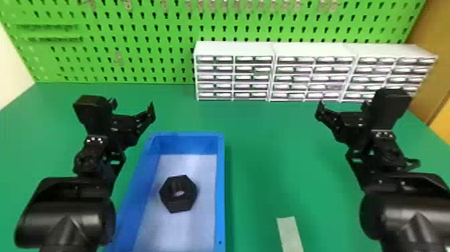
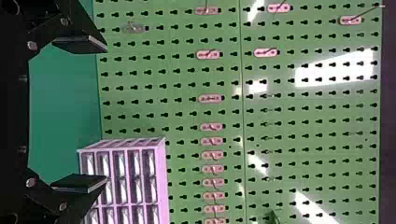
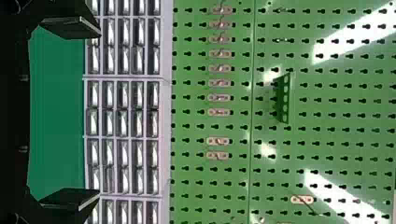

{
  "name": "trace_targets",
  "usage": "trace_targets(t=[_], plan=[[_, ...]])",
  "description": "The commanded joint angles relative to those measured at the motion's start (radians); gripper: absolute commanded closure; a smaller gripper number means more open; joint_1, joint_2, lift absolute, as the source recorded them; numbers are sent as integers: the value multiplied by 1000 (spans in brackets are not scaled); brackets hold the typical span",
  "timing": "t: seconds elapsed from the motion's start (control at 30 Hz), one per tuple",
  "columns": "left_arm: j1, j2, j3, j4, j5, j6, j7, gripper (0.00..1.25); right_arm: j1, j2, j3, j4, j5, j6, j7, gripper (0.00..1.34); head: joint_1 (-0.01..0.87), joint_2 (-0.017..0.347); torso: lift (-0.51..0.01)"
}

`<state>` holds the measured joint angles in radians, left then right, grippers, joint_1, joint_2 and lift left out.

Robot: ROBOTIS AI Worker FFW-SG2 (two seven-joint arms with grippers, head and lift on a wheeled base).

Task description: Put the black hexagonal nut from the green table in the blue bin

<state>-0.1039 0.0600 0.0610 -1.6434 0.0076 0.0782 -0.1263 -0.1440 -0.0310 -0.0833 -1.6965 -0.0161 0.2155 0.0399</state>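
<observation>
Low, left of centre in the head view, the nut (image 1: 188, 193) lies flat inside the bin (image 1: 221, 187). Left claw (image 2: 106, 113) and right claw (image 3: 99, 113) gape wide, empty. A careless low retreat could clip the bin's rim, jolting the nut.

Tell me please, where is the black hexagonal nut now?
In the head view, the black hexagonal nut lies inside the blue bin, on its pale floor, left of centre, to the right of the left arm.
</observation>
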Motion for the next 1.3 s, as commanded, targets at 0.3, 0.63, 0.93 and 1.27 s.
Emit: trace_targets(t=[0.3, 0.63, 0.93, 1.27], plan=[[43, 0, -1, 5, 12, -3, 27, 279, 31, -7, 46, 18, 8, -1, -5, 102, 686, 51, -96], [39, 1, -4, 4, 19, -12, 27, 279, 46, -4, 48, 14, 7, -31, -6, 102, 686, 51, -96], [38, 0, -3, 4, 25, -17, 27, 279, 29, -9, 63, 12, 7, -31, -6, 102, 686, 51, -96], [27, 1, -6, 4, 20, -17, 27, 279, 24, -7, 59, 12, 5, -31, -6, 102, 686, 51, -96]])
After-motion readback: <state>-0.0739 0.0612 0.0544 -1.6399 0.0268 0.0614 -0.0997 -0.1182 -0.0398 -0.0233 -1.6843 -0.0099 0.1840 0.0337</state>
